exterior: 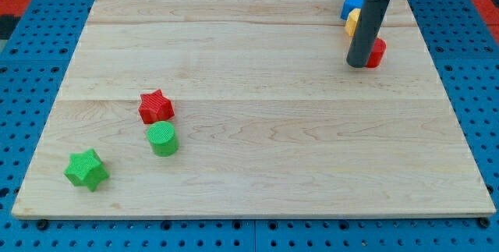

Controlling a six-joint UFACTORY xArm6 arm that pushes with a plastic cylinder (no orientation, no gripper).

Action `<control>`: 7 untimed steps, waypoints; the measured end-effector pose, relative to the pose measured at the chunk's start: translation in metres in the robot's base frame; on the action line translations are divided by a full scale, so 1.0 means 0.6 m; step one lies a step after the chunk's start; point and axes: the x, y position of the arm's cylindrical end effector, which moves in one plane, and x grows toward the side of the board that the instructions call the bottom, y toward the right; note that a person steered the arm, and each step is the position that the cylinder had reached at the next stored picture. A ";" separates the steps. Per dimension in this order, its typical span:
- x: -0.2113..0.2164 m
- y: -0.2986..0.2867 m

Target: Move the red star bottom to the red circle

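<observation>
The wooden board [257, 127] fills most of the view, with a blue pegboard [31, 18] around it; the board's centre and its whole stretch toward 4 and 5 o'clock lie bare — wide room for sliding.

My tip [358, 65] has no jaws to open or close; it is a plain dark rod standing at 1 o'clock of the board, its end touching the left side of the red circle [376, 52].

Seven blocks show. Two red: the circle, and the red star [156, 106] at 9 o'clock, well apart from my tip. Two green: the green star [86, 169] near the 8 o'clock corner and the green cylinder [163, 139] just below the red star. Two blue blocks [352, 3] and one yellow block [352, 23] sit near the top edge, partly hidden behind the rod — shapes unclear.

No writing can be read.
</observation>
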 end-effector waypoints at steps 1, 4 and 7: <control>0.004 -0.005; -0.019 -0.468; 0.089 -0.716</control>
